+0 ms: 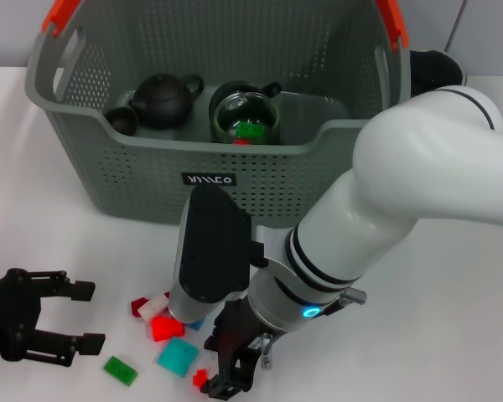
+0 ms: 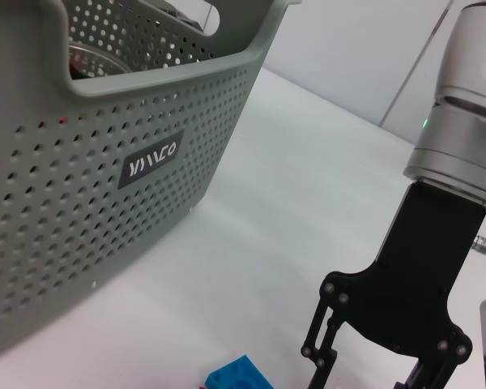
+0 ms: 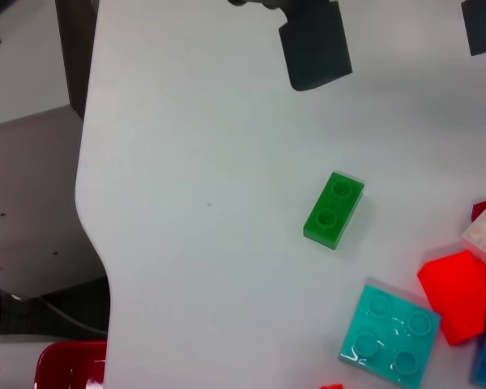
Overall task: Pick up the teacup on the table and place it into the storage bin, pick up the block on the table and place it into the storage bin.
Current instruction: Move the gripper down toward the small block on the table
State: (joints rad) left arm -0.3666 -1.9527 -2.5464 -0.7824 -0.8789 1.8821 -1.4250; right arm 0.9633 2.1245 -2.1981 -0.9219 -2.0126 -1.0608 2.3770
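Above the white table (image 1: 453, 318), the left gripper (image 1: 63, 316) hangs at the left with its black fingers spread wide, holding nothing. The right wrist view clearly shows the studs on the flat green block (image 3: 334, 209) and the square teal block (image 3: 391, 332). The right gripper (image 1: 229, 368) hangs over the blocks; I cannot tell how open it is. Behind stands the holey plastic storage bin (image 1: 260, 180), with a round dark teapot (image 1: 163, 99) and a small dark teacup (image 1: 120, 120) inside
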